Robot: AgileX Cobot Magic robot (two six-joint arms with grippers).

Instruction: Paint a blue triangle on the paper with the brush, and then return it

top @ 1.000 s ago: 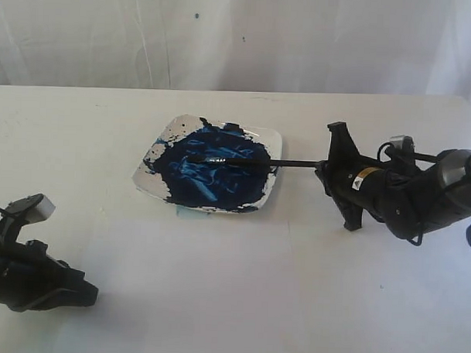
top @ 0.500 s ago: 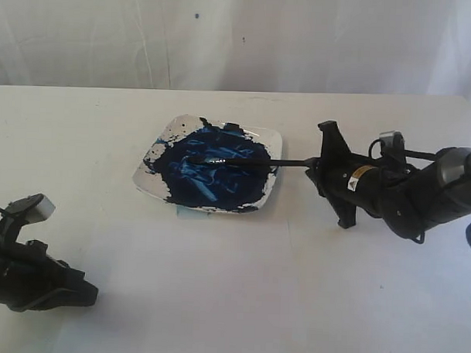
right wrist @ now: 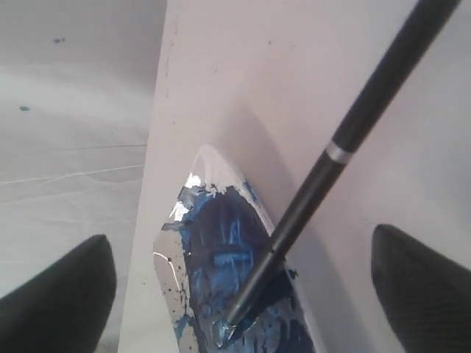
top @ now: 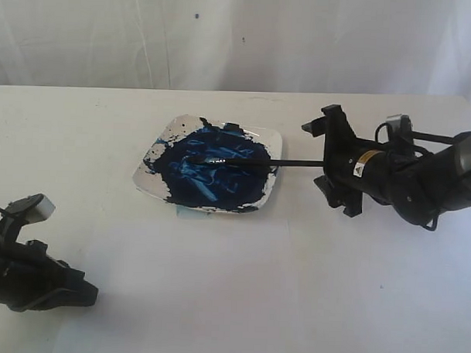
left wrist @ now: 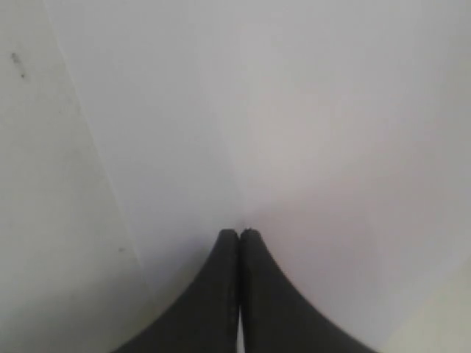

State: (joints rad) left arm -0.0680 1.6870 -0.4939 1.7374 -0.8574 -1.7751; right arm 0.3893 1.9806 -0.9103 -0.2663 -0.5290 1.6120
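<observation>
Blue paint [top: 212,177] covered most of the white sq. plate [top: 272,138] around the middle of the bench [top: 67,124], and the brush [top: 298,162] lay across it: dark tip down in the paint, thin black handle running out over the plate's rim twd the right arm [top: 421,183]. Right jaws stood spread wide, one either side of the handle's far end, w/ clear gaps on both sides in the right wrist view, so nothing was gripped. Whether that end rested on part of the arm or hung free, couldn't tell. A silver band [right wrist: 337,152] ringed the handle partway along. Left jaws sat low at the lower left of the ext. view, well apart from plate and brush, pressed together tip to tip w/ nothing btwn them. Under them lay the paper [left wrist: 309,118], flat and brighter than the bench, its edge running diagonally beside the jaws.
</observation>
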